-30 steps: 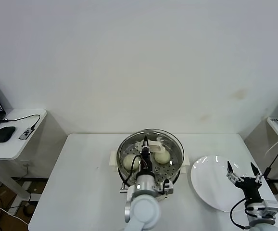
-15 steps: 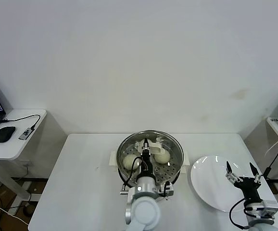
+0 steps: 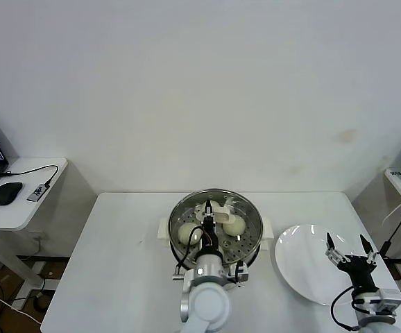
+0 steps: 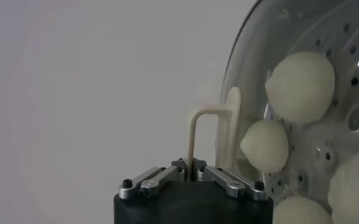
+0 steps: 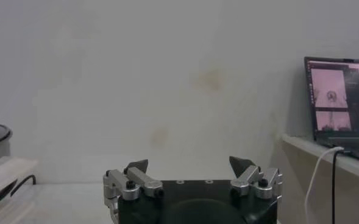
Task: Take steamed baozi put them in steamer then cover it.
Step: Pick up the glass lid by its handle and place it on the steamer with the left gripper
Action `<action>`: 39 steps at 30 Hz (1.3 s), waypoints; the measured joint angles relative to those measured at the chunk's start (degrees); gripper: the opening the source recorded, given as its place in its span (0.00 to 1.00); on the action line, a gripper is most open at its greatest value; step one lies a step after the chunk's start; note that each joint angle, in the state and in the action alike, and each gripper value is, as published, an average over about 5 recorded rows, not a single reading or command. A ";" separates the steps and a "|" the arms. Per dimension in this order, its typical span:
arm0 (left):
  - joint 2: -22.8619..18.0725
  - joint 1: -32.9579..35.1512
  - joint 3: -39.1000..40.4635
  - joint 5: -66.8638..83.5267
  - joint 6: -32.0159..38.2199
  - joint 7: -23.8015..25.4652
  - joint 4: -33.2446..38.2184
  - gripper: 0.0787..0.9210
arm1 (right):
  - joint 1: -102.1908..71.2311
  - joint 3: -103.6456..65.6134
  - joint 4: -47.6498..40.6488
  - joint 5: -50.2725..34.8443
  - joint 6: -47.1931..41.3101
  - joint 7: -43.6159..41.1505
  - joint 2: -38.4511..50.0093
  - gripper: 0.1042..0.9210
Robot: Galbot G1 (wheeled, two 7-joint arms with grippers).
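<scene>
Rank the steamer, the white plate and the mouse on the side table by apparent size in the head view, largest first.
1. Steamer, with the cover on it, and white plate: too alike to separate, and the plate is cut off by the right arm.
2. Mouse, clearly smallest.

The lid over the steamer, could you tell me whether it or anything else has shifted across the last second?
Barely. The left gripper, shut on the cover by its bar handle, keeps the cover on the steamer; gripper and cover have crept very slightly toward the robot. The steamed baozi under the glass, the white plate and the open right gripper above it are as before.
</scene>
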State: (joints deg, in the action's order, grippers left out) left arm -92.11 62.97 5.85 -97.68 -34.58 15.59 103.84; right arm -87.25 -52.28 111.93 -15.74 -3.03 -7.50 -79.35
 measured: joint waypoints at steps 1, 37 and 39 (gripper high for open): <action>0.00 -0.01 -0.01 0.03 0.00 -0.04 -0.09 0.07 | 0.00 -0.01 0.00 0.00 0.00 0.00 -0.01 0.88; 2.34 5.59 3.52 0.34 1.54 0.35 7.45 0.84 | 0.11 0.01 -0.05 0.19 -0.05 -0.12 -0.08 0.88; 2.63 6.10 3.66 0.36 1.53 0.58 8.24 0.87 | 0.17 0.01 -0.01 0.13 -0.10 -0.14 -0.07 0.88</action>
State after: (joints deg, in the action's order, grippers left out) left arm -89.48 69.07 9.51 -97.33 -33.05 16.17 112.08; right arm -87.09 -52.27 111.92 -15.61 -3.13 -7.64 -79.41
